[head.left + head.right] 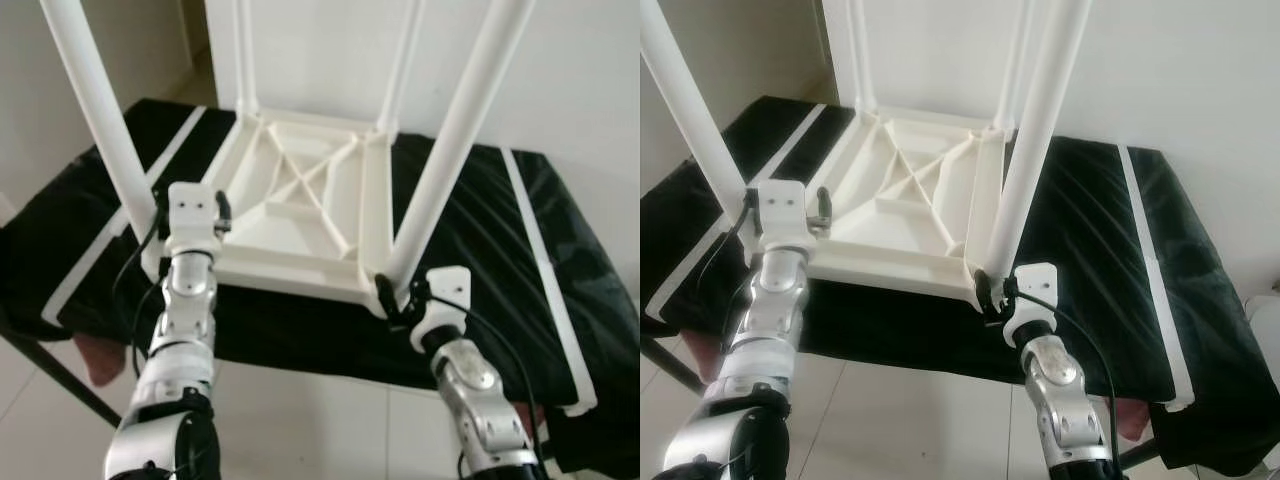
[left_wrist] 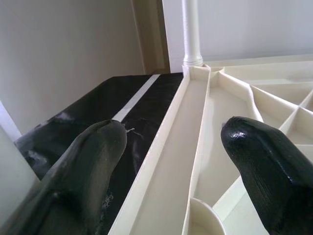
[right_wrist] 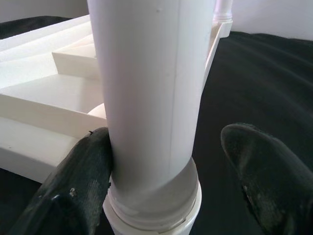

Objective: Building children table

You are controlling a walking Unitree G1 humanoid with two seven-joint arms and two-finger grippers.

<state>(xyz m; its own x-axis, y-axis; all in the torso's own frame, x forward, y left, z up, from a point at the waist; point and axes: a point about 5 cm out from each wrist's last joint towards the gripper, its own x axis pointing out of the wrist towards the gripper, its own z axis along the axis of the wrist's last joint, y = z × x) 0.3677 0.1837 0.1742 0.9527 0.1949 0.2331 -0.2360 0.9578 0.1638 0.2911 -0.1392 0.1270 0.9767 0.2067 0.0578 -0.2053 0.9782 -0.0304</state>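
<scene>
Right tool (image 3: 164, 166) astride table leg (image 3: 146, 98), fingers spread.

Table legs' (image 1: 455, 130) tops out of frame

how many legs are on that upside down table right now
4 legs: near left by the left tool, near right between the right tool's fingers, far left, far right.

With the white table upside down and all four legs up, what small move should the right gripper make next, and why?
Probably close the right gripper on the near right leg. Its fingers straddle the leg just above the socket; one finger touches it, the other stands apart. The left gripper is open above the rim of the table frame, so gripping the leg would let the robot seat or test it.
</scene>
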